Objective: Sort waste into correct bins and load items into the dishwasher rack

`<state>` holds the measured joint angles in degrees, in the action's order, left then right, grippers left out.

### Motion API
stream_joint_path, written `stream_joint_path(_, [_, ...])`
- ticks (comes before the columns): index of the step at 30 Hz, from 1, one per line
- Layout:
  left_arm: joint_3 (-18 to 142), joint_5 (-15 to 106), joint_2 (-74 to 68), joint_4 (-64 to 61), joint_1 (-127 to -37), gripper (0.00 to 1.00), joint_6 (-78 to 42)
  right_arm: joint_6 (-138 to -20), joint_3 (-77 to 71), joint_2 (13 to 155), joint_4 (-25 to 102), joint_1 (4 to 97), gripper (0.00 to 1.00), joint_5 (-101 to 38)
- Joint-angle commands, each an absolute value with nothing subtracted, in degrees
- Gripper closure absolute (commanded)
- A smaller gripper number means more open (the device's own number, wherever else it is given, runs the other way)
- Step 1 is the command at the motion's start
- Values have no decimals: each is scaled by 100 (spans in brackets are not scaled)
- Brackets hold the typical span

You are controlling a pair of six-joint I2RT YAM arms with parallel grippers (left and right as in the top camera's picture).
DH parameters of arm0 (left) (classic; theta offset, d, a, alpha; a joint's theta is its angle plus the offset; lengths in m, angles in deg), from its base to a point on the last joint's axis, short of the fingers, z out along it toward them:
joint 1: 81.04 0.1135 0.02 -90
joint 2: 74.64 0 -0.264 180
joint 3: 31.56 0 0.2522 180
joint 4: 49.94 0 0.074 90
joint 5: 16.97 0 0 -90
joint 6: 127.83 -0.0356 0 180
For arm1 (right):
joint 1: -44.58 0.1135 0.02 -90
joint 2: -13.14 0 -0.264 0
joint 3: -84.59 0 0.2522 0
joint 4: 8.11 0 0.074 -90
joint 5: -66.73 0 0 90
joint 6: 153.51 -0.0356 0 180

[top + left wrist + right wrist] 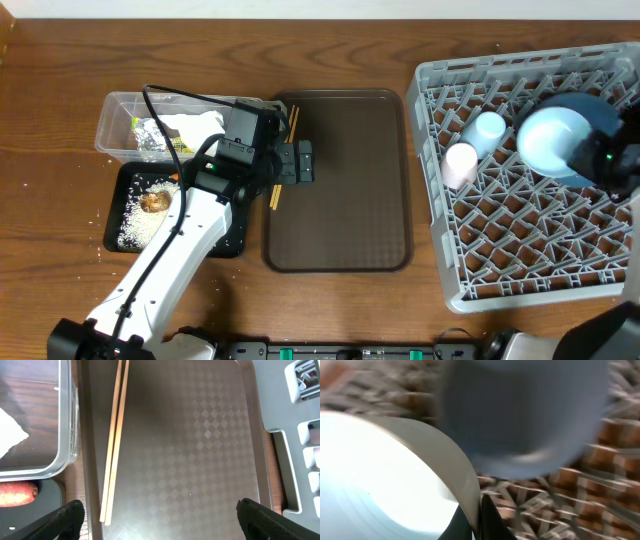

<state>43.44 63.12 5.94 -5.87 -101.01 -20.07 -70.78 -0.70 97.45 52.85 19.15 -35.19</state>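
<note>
My left gripper (305,162) (157,522) is open and empty over the left part of the brown tray, just right of the wooden chopsticks (283,150) (115,440), which lie along the tray's left edge. My right gripper (585,160) (477,520) is shut on the rim of the light blue bowl (550,138) (385,470) over the grey rack (520,250) (570,485). The dark-blue plate (605,112) sits behind the bowl. The pink cup (460,163) and light blue cup (488,128) lie in the rack.
The brown serving tray (350,200) (200,435) lies mid-table. The clear tub (120,108) (67,435) holds foil (150,135) and tissue (195,125) (10,430). The black tray (235,240) holds rice (135,225), a brown lump (153,201) and carrot (17,494).
</note>
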Motion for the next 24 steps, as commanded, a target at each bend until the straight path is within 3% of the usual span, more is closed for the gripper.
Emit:
stream_joint_path(1, [4495,6662,657,-926,-10083,2,-2062,-7163,-155,9345,5178,2311,99,-4203])
stream_joint_path(8, [4495,6710,651,-1178,-10072,2,-1981,-7415,-155,9100,5027,3270,99,-4428])
stream_joint_path(17, [4495,4244,648,-2430,-10077,6,-908,-7640,-153,9127,4577,4311,99,-4516])
stream_joint_path(23, [4495,3980,659,-2579,-10387,6,-665,-7679,-150,9133,4525,4660,99,-4288])
stream_joint_path(24, [4495,3827,659,-2679,-10424,11,-676,-7681,-148,9142,4531,4706,99,-4205])
